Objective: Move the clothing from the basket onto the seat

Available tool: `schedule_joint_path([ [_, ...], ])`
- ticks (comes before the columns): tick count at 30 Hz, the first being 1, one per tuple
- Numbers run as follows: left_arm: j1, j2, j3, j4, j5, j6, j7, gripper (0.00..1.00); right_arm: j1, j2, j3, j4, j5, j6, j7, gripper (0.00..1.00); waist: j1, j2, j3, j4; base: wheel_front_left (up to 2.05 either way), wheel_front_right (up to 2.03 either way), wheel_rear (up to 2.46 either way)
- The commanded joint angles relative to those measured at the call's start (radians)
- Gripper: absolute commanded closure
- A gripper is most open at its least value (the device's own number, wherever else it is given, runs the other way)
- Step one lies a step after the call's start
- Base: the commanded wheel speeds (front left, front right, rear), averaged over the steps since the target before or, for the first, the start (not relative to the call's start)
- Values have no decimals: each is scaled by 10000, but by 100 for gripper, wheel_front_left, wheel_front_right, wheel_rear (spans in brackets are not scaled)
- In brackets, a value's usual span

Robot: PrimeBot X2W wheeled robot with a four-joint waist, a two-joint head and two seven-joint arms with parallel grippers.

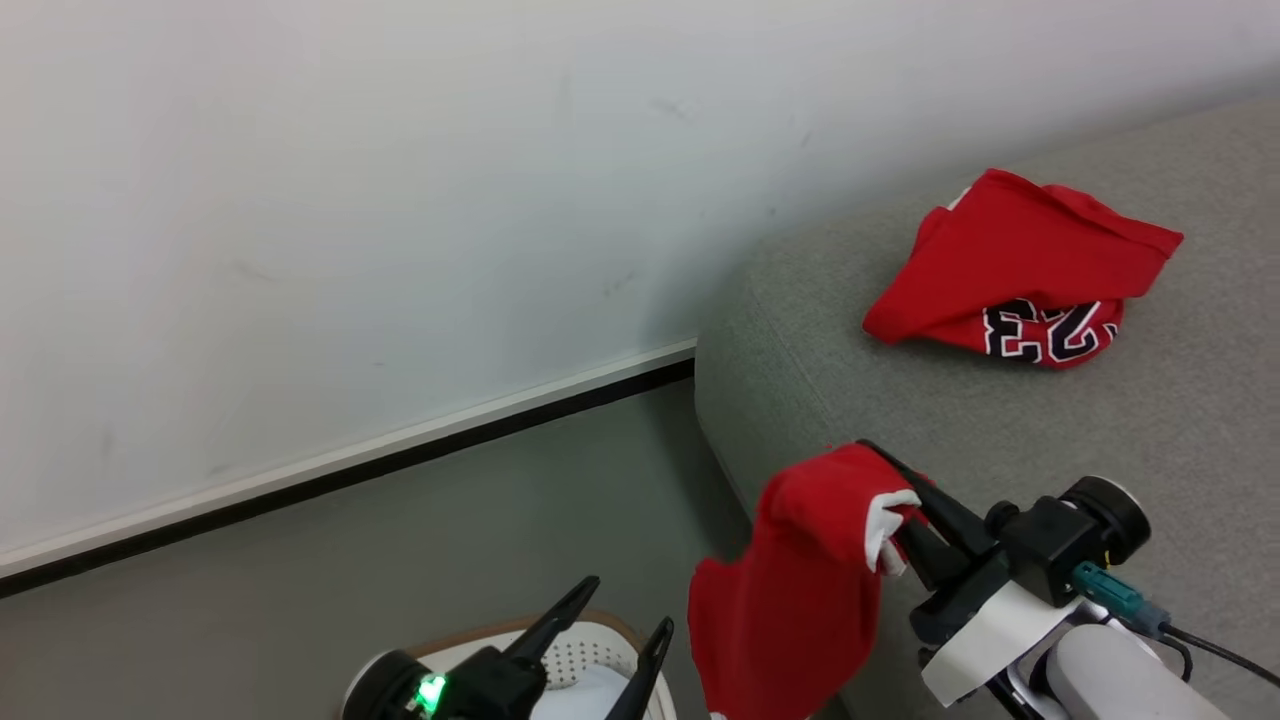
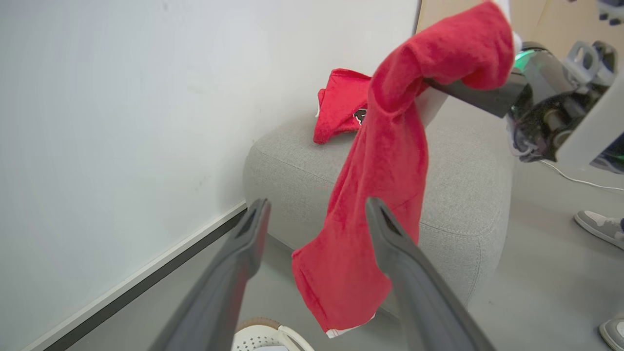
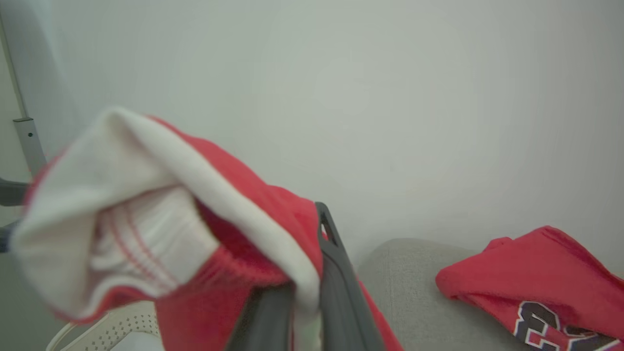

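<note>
The red jersey with number 23 (image 1: 1020, 275) lies crumpled on the grey sofa (image 1: 1150, 420), also seen as the jersey (image 3: 541, 287) and the jersey (image 2: 341, 105). My right gripper (image 1: 900, 500) is shut on the plain red garment with white trim (image 1: 800, 590), which hangs from its fingers beside the sofa's front corner, above the floor. That hanging garment (image 2: 380, 185) drapes long in the left wrist view; its white trim (image 3: 161, 209) bunches close in the right wrist view. My left gripper (image 1: 625, 610) stands open over the cream basket (image 1: 580, 650), holding nothing.
A white wall with a black-and-white skirting (image 1: 350, 460) runs behind the grey floor (image 1: 400, 560). A white cloth (image 1: 590, 695) lies in the basket. A person's grey shoe (image 2: 599, 226) rests on the floor right of the sofa (image 2: 463, 185), beside a white cable.
</note>
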Motion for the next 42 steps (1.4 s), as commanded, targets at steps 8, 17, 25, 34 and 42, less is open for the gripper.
schedule_joint_path([
  [8,-252,-72,-39,248,-131,-41,-222,0,347,53,-1530,-82,-851,5,10,100,-1,0,459,-407,0,0,0],
  [17,-705,-7,37,377,-94,-111,-331,0,-1782,145,-3438,627,-2176,5,246,100,-1,0,1504,158,0,0,0],
  [25,-1327,58,297,633,-111,-106,-542,0,-4988,-455,-6613,1917,-3862,-6,546,100,-1,0,2648,1094,0,0,0],
  [34,-2015,101,439,714,-68,-211,-730,0,-7457,-870,-10752,2991,-6587,-6,1042,100,-1,0,4064,2044,0,0,0],
  [42,-2502,52,528,905,-180,-292,-982,0,-6879,-471,-14758,3111,-9177,-6,1306,100,-1,0,5281,2702,0,0,0],
])
